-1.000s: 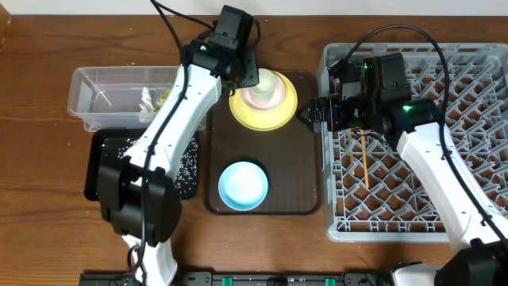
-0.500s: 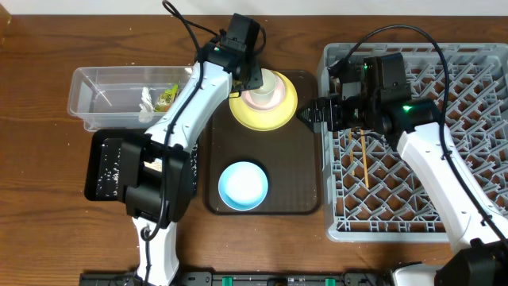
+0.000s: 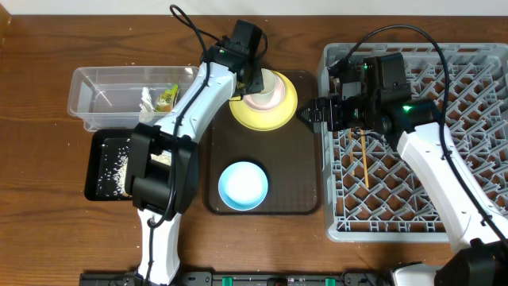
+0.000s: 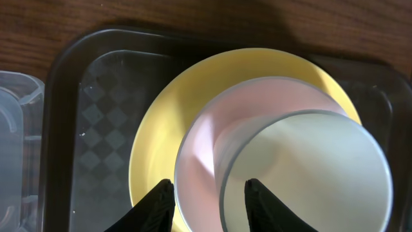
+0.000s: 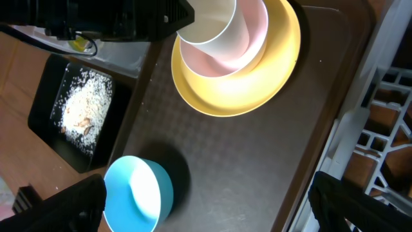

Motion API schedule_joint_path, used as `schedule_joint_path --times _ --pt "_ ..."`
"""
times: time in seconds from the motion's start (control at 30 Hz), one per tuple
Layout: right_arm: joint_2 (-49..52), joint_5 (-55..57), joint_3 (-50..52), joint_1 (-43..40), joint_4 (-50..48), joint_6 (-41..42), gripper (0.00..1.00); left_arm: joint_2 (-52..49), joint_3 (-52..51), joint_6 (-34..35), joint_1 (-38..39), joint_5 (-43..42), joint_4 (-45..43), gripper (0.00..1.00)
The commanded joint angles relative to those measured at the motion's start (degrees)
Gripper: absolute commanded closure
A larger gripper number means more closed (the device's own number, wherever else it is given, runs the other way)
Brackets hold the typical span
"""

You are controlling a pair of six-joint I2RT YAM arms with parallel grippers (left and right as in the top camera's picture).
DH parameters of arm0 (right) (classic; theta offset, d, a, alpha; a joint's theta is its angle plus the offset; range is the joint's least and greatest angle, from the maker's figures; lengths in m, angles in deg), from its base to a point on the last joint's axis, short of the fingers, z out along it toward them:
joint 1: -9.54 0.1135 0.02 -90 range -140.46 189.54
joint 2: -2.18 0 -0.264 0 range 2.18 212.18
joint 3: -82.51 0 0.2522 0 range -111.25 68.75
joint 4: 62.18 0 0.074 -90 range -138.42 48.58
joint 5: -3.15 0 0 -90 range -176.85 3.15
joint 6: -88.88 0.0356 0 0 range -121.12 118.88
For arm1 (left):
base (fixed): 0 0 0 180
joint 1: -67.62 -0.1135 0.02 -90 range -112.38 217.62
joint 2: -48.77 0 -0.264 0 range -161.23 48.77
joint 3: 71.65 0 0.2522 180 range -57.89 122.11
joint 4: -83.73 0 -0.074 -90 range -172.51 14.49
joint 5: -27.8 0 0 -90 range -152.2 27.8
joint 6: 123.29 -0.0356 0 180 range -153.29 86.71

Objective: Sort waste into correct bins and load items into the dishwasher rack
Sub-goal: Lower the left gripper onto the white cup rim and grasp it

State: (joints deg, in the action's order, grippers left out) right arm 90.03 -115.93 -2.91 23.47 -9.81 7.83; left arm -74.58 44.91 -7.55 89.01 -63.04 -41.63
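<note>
Within the dishwasher rack (image 3: 381, 232), both chopsticks (image 3: 364, 163) lie parallel, long axes front-to-back.

Yellow plate (image 3: 263, 118), a white bowl (image 4: 199, 154) tinged pale pink, and a white cup (image 4: 309, 167). The dark brown tray (image 4: 103, 116) is faintly chequered. A second, light blue bowl (image 3: 243, 184). White rice (image 3: 117, 168) speckles the black tray (image 3: 94, 171). Green-and-yellow wrapper (image 3: 166, 97) and white tissue (image 3: 147, 100) — both in a clear tub (image 3: 103, 95). Grey lattice rack (image 3: 468, 103), brown wood-grain table (image 3: 40, 230).
</note>
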Motion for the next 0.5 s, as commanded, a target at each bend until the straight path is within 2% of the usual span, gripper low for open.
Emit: schedule_joint_path --times 0.0,0.13,0.3,0.4,0.47 --pt "-0.52 -0.72 -0.66 0.39 -0.02 0.2 0.01 -0.9 -0.33 0.52 -0.09 1.31 -0.04 0.65" --pt "-0.52 -0.72 -0.66 0.39 -0.02 0.2 0.01 -0.9 -0.31 0.55 -0.02 0.9 0.15 0.74" --pt "-0.52 -0.72 -0.66 0.39 -0.02 0.2 0.01 -0.9 -0.31 0.52 -0.04 -2.38 0.09 0.75" --pt "-0.52 -0.72 -0.66 0.39 -0.02 0.2 0.01 -0.87 -0.31 0.52 -0.04 -2.38 0.28 0.81" --pt "-0.52 -0.72 -0.68 0.39 -0.02 0.2 0.01 -0.87 -0.31 0.52 -0.04 -2.38 0.57 0.81"
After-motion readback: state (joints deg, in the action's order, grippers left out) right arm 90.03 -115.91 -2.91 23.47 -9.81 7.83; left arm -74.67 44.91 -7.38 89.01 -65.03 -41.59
